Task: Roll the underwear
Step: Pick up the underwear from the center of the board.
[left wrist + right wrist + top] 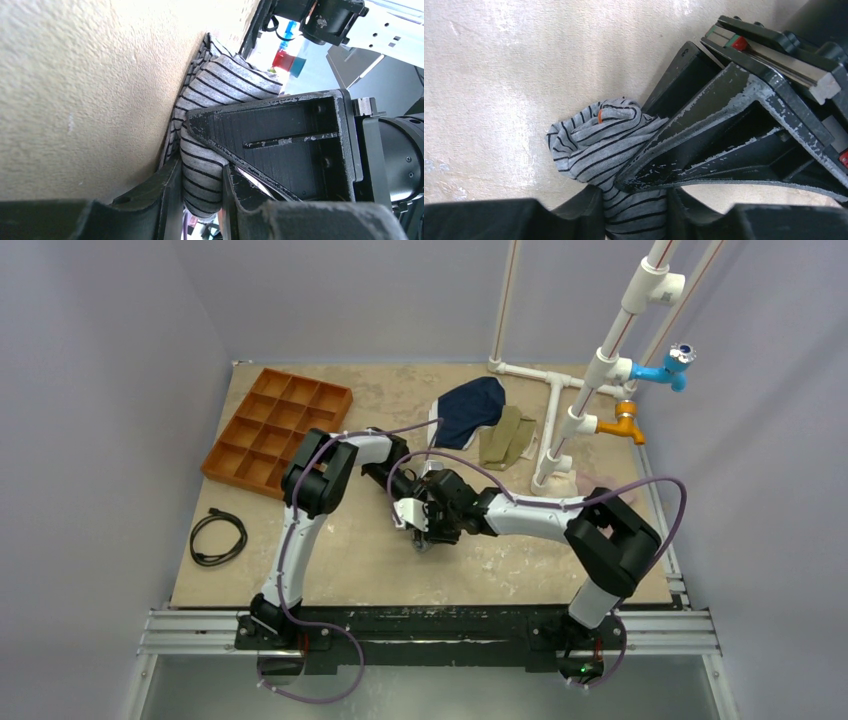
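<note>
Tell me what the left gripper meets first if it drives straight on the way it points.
The underwear, already pinched in the left gripper's jaws; just beyond, the right gripper looks next, though depth is unclear.

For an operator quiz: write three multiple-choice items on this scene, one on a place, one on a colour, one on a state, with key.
1. The black cable lies: A) on the left side of the table; B) at its right edge; C) at its far edge.
2. The underwear is: A) plain red; B) grey with dark stripes; C) yellow dotted.
3. The left gripper is: A) open, empty; B) shut on the underwear; C) shut on the cable.
Key: 1 A, the top view shows it coiled near the left edge. 2 B, both wrist views show the stripes. 3 B, striped cloth is pinched between its fingers.
</note>
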